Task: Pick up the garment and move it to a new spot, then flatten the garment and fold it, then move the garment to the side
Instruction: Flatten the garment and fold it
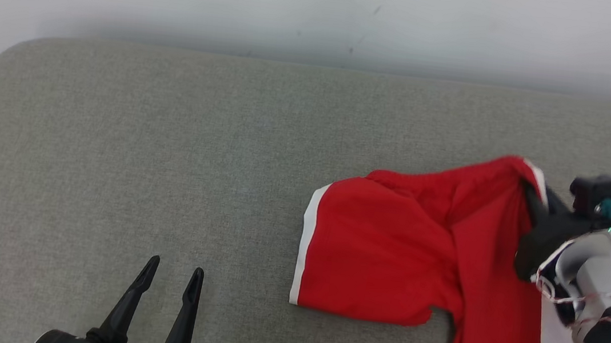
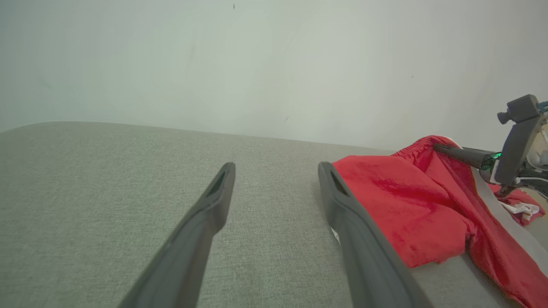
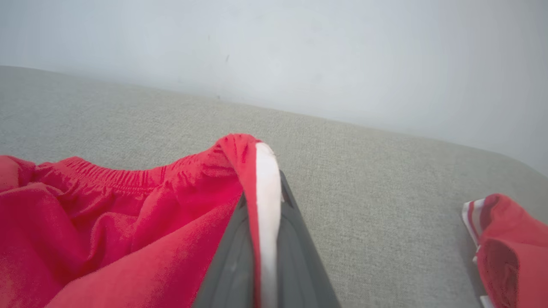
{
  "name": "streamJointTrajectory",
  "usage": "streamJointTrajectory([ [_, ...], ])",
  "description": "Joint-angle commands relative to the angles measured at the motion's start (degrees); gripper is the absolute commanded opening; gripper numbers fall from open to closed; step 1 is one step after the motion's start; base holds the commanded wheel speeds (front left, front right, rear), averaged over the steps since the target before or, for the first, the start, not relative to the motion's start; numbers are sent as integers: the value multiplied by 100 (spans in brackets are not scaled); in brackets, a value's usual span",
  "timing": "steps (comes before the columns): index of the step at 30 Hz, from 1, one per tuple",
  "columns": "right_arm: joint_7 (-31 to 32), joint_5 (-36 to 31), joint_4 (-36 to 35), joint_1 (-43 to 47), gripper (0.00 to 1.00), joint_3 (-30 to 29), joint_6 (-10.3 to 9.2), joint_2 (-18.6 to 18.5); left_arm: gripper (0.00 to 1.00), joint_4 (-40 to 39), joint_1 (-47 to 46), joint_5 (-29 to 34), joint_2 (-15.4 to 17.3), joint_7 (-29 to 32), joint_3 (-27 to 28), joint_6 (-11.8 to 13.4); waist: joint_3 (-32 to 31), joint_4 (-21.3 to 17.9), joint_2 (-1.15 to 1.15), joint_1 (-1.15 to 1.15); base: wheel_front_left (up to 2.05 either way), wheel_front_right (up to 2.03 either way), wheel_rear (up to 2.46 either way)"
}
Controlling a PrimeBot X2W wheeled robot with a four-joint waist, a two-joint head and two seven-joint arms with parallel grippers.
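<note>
Lying on the grey padded surface [image 1: 141, 147], toward its right side and short of the far edge, the red garment [image 1: 388, 250] is seen partly flattened, its white-trimmed hem turned toward the middle. Its waistband corner, beside the white side stripe, is raised and pinched between the pressed-together jaws of the right gripper [image 1: 535, 203]. The left gripper [image 1: 174, 274] is held near the front, well apart from the cloth, with jaws spread and nothing between them.

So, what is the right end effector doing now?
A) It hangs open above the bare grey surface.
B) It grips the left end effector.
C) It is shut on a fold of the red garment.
C: the right end effector is closed, pinching a red and white fold of the garment.
</note>
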Motion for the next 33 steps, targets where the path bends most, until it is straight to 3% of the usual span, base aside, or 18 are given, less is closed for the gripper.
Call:
streamJointTrajectory([
  [1,-58,-121,-81,-137,0,-35,-7,-50,100,12,13,14,5,-17,4,21,-94,-81,-1,-1,0,0,0],
  [8,-75,-855,-1584,-209,0,-611,-7,-150,100,30,65,-4,5,-17,-58,61,-245,-124,-1,-1,0,0,0],
  [13,-76,-1017,-2567,108,0,69,-7,-68,100,28,124,-30,6,-17,-70,95,-348,-17,-1,-1,0,0,0],
  [17,-76,-1098,-2831,270,0,768,-7,-56,100,26,164,-47,6,-17,-70,93,-387,49,-1,-1,0,0,0],
  [27,-77,-1460,-3510,1051,0,1666,-7,289,100,27,277,-53,4,-17,-42,162,-533,68,-1,-1,0,0,0],
  [28,-77,-1506,-3471,1124,8,1753,-7,335,100,26,287,-50,5,-17,-37,174,-558,52,-1,-1,0,0,0],
  [29,-78,-1529,-3439,1186,31,1822,-7,379,100,25,307,-45,4,-17,-42,178,-577,40,-1,-1,0,0,0],
  [30,-77,-1477,-3387,1275,93,1890,-7,428,100,29,326,-41,5,-17,-49,181,-604,26,-1,-1,0,0,0],
  [31,-78,-1447,-3356,1344,100,1942,-7,478,100,35,342,-37,4,-17,-60,184,-628,12,-1,-1,0,0,0],
  [33,-78,-1311,-3335,1486,100,2001,-7,574,100,43,372,-34,5,-17,-70,192,-678,-17,-1,-1,0,0,0],
])
